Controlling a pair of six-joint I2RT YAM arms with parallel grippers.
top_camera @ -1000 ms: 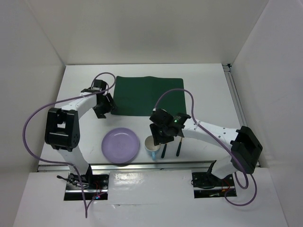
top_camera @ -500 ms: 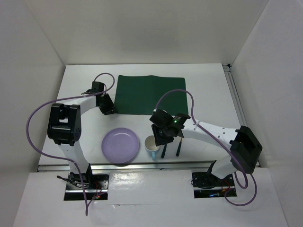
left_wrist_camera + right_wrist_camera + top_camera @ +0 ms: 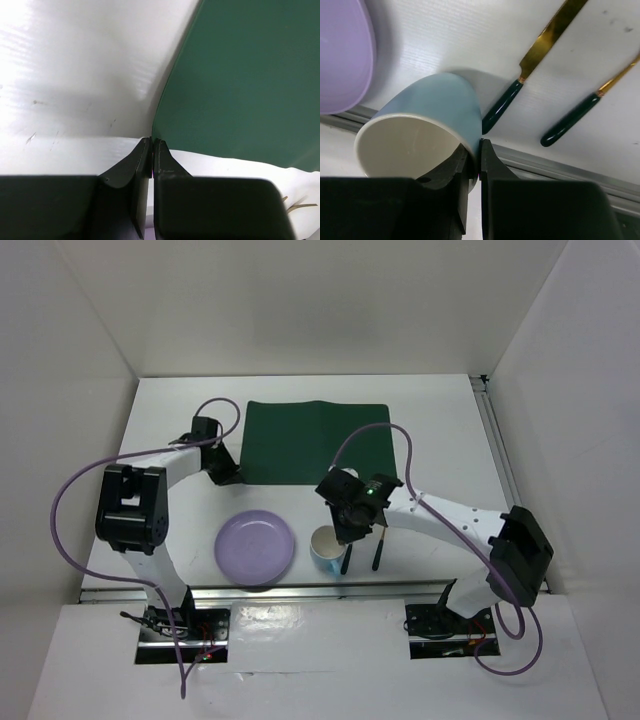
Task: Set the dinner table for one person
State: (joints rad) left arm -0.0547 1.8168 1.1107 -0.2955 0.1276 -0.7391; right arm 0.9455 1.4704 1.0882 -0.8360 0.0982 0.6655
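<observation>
My right claw (image 3: pixel 479 150) is clamped across the wall of the blue cup (image 3: pixel 435 105), one finger inside for a secure lift, near the knife (image 3: pixel 540 50) and purple plate (image 3: pixel 340 50) at the near edge of the dinner table (image 3: pixel 440 430); my left claw (image 3: pixel 152 145) pinches the corner of the green placemat (image 3: pixel 250 75), presumably to drag it.

You have nothing to read in these views. No lettering, label, brand mark, number or sign shows on the bench (image 3: pixel 440 420), the placemat (image 3: pixel 310 440), the cup (image 3: pixel 427 107) or the plate (image 3: pixel 255 547).
</observation>
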